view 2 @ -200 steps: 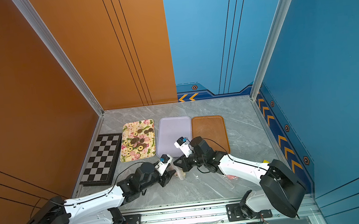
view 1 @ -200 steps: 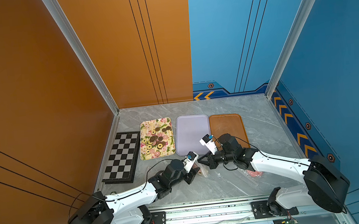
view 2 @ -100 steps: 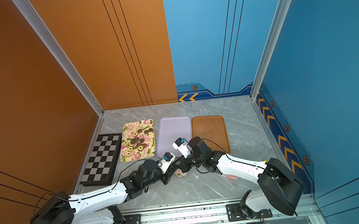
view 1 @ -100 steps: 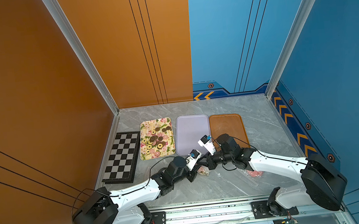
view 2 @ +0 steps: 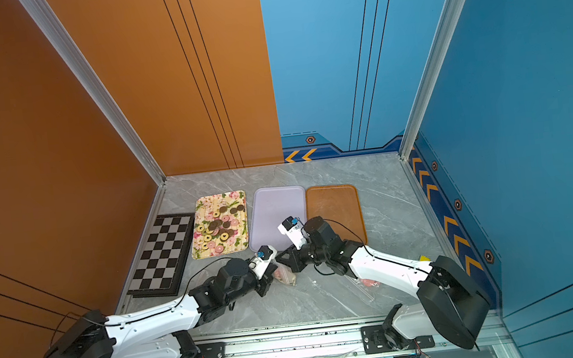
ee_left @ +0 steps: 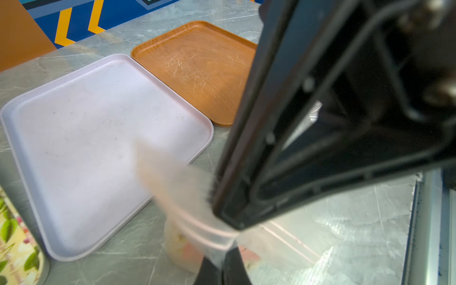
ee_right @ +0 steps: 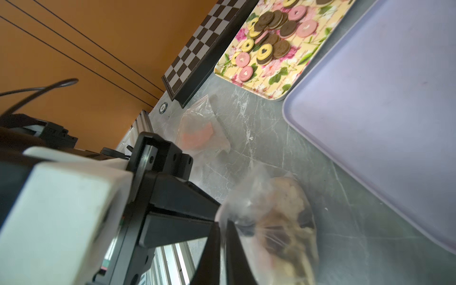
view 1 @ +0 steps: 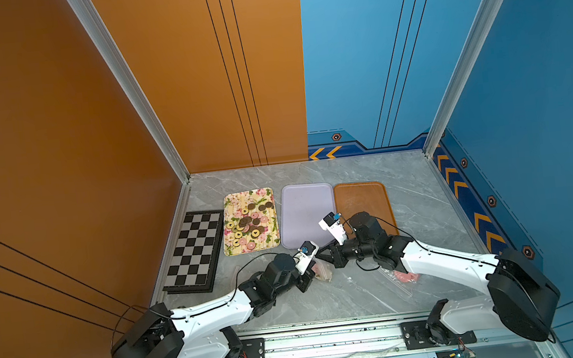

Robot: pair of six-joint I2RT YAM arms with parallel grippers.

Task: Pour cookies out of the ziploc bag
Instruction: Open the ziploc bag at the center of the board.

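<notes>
Chessboard (view 1: 194, 251) beside floral tray (view 1: 235, 201); lilac tray (view 1: 303, 211), brown tray (view 1: 363, 197) adj., marble tabletop (view 1: 327, 302).

bright even light, ziploc bag (ee_left: 177, 202) motion-blurred

The left tool (view 1: 312, 274) and right tool (view 1: 321, 254) meet at a clear bag (view 1: 325, 274) on the grey table (view 1: 327, 304).
Behind them lie 4 flat things in a row: a chessboard (view 1: 194, 249), a floral tray (view 1: 235, 201) strewn with round cookies (view 1: 250, 223), a lilac tray (view 1: 302, 207) and a brown tray (view 1: 359, 197).
</notes>
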